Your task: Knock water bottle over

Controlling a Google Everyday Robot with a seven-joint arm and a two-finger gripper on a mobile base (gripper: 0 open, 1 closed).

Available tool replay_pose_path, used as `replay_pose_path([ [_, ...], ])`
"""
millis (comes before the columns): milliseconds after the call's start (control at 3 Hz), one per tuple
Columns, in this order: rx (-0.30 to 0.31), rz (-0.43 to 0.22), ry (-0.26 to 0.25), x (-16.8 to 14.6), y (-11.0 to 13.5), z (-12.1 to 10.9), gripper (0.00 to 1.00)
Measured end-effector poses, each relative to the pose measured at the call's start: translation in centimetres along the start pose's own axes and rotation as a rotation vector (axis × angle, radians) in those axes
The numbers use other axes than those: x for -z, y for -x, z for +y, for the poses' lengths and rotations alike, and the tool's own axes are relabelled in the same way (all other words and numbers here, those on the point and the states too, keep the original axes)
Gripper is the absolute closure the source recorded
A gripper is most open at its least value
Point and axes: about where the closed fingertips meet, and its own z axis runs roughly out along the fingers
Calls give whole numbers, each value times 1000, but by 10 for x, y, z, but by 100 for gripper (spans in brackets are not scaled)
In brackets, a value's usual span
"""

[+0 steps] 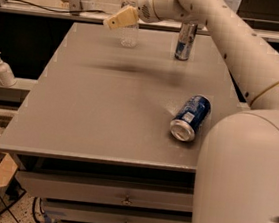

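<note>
Three containers sit on the flat grey table (94, 108). The small clear ribbed plastic water bottle (129, 34) stands upright at the far edge, a slim silver-blue can (186, 41) upright to its right, a blue drink can (190, 117) on its side nearer. The tan-fingered gripper (110, 23), open and empty, hangs across the bottle's upper half; contact is unclear.

Grey table (94, 108) carries an upright water bottle (129, 36) and slim can (186, 41) (far edge), plus a blue can (190, 117) on its side; gripper (115, 21) hovers by the bottle.
</note>
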Motion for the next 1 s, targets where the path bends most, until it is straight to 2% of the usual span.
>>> replay_pose_path([
  [667, -53, 12, 1, -28, -10, -17, 0],
  [1000, -100, 10, -14, -38, -20, -29, 0],
])
